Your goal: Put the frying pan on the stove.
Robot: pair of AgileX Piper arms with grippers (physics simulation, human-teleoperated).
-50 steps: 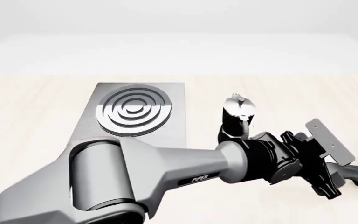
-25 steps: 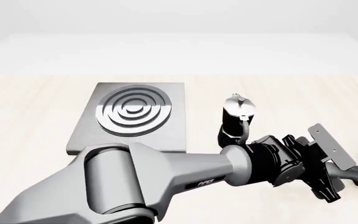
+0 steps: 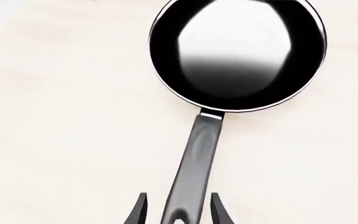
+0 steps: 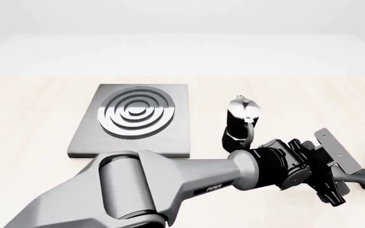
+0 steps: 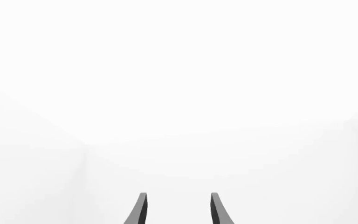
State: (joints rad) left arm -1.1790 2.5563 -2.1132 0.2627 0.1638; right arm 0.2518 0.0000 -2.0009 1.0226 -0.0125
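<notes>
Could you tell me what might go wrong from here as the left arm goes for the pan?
The left gripper has its jaws open around the far end of the frying pan handle, so lifting could let the pan droop or twist. The moka pot stands between the pan and the stove; a low carry might knock it over.

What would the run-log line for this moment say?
phase: pre-grasp | left gripper: open, straddling frying pan handle | right gripper: open, idle | stove: bare | pan: on table

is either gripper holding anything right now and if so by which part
Nothing is held yet. The left gripper is open, fingers straddling the end of the frying pan handle without closing. The right gripper is open and empty.
</notes>
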